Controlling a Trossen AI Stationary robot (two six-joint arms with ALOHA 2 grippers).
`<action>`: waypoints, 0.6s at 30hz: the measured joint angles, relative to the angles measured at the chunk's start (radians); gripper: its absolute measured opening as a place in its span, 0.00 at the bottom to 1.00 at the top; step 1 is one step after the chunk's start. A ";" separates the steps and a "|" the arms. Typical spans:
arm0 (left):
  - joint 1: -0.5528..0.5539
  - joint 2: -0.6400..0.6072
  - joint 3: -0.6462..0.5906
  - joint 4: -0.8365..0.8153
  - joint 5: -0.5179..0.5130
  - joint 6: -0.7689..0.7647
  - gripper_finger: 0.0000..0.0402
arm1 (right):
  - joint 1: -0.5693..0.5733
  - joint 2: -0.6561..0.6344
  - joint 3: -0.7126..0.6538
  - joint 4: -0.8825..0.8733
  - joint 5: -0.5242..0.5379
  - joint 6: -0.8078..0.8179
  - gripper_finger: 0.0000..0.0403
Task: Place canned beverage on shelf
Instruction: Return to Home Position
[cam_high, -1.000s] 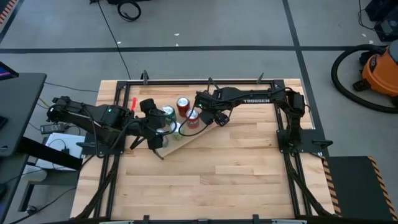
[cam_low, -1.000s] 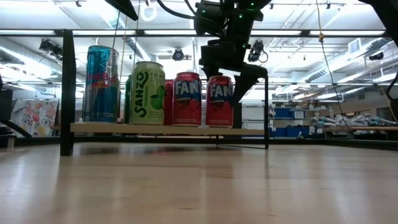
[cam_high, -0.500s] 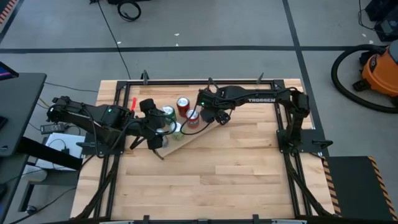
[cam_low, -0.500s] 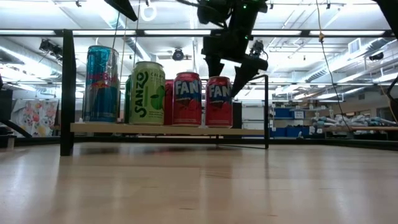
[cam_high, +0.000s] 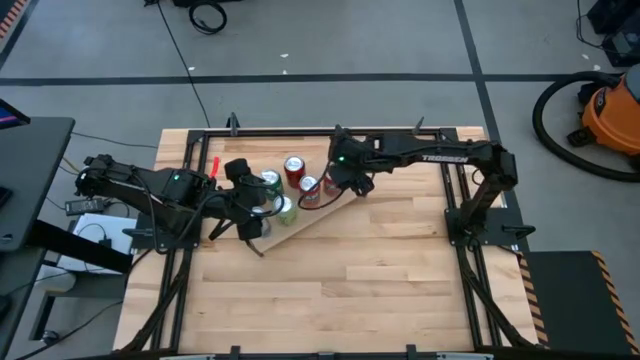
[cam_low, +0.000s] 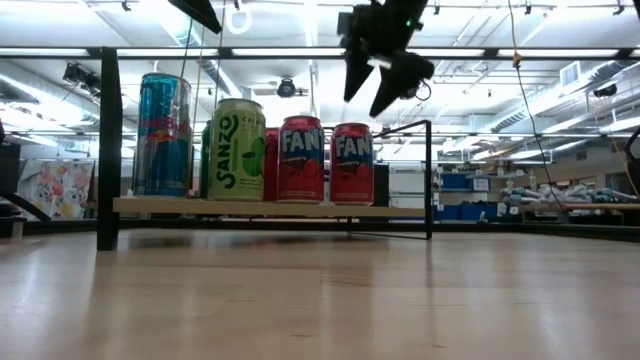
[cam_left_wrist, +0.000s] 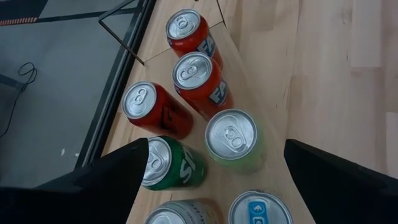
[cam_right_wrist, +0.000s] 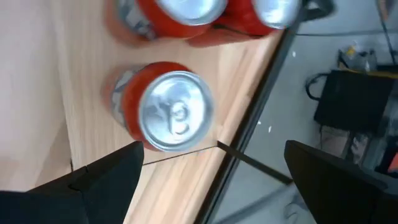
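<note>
- Logging the shelf (cam_low: 250, 207) on the counter (cam_low: 320, 300), set slantwise between the two arms in the high view.
- Counted seven can tops in the left wrist view, all upright on the plank; saw no can loose on the counter.
- Read along the low view: blue can (cam_low: 162, 135), green can (cam_low: 236, 148), a red can (cam_low: 301, 158), then the end red can (cam_low: 351, 163) nearest the bracket rod (cam_low: 429, 180).
- Glimpsed a further red can behind these, mostly hidden.
- Located right gripper (cam_low: 361, 105) above the end red can and apart from it; jaws wide, holding nothing.
- Confirmed in the right wrist view: the can top lies below the spread jaws, untouched.
- Located left gripper (cam_left_wrist: 216, 143) hovering over the opposite end of the shelf, above the green can's group; jaws wide, holding nothing.
- Judged placing as complete: found nothing left to carry.
- Judged remaining work as taking both arms off the shelf to rest.
- Flagged risk: rising before swinging away looks advisable, to avoid clipping can tops or the bracket rod.
</note>
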 joint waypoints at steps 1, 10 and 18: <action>0.000 0.000 0.000 0.003 0.000 0.000 0.96 | 0.000 -0.013 0.000 0.001 0.000 0.032 0.99; -0.047 -0.036 -0.127 0.250 -0.042 0.062 0.96 | 0.002 -0.192 -0.029 0.028 -0.144 0.370 0.98; -0.132 -0.148 -0.307 0.486 -0.093 0.020 0.96 | 0.074 -0.435 -0.307 0.264 -0.097 0.462 0.94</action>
